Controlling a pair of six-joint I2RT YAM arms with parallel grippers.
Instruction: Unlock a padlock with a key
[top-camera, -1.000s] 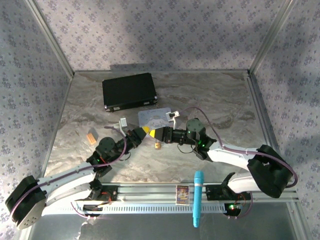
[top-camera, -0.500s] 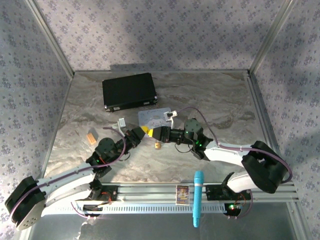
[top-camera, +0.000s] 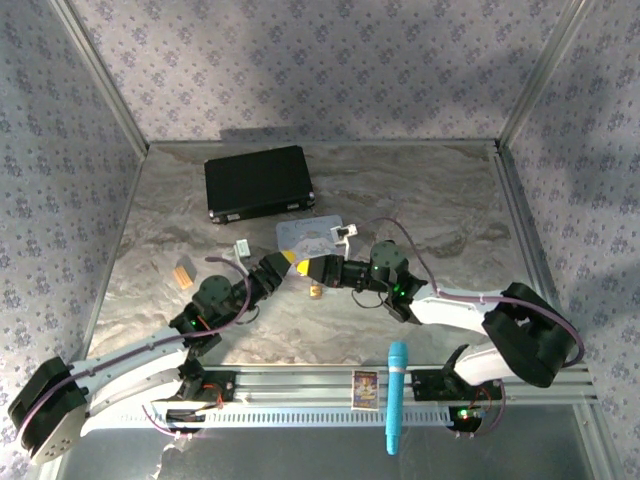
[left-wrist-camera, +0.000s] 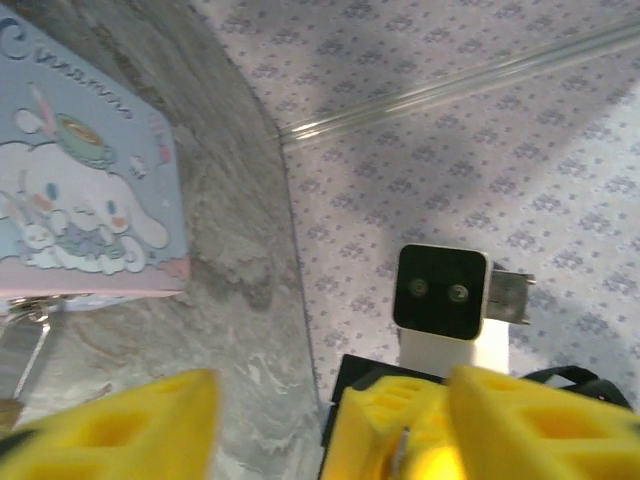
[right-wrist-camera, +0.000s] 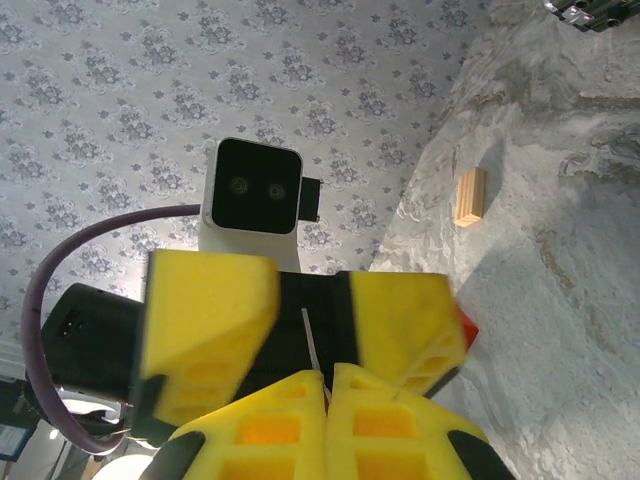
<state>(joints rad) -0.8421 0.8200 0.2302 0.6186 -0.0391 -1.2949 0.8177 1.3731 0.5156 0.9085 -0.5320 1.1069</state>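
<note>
The two grippers meet nose to nose at mid-table. My right gripper (right-wrist-camera: 328, 378) is shut, and the thin silvery key (right-wrist-camera: 310, 345) sticks up out of its yellow fingertips. My left gripper (left-wrist-camera: 330, 425) is open. Its fingers (right-wrist-camera: 210, 320) stand wide on either side of the key's blade without touching it. In the top view the left gripper (top-camera: 288, 264) faces the right gripper (top-camera: 312, 268). The small brass padlock (top-camera: 315, 291) lies on the table just below and in front of them, with no gripper on it.
A pastel cartoon tin (top-camera: 308, 235) lies just behind the grippers. A black case (top-camera: 258, 182) sits at the back left, a small wooden block (top-camera: 183, 273) at the left. A red block (right-wrist-camera: 463, 326) peeks from behind a left finger. A blue tool (top-camera: 396, 395) rests on the front rail.
The left gripper's jaws have sprung open around the key. The right gripper has closed fully on the key and shifted slightly left.
</note>
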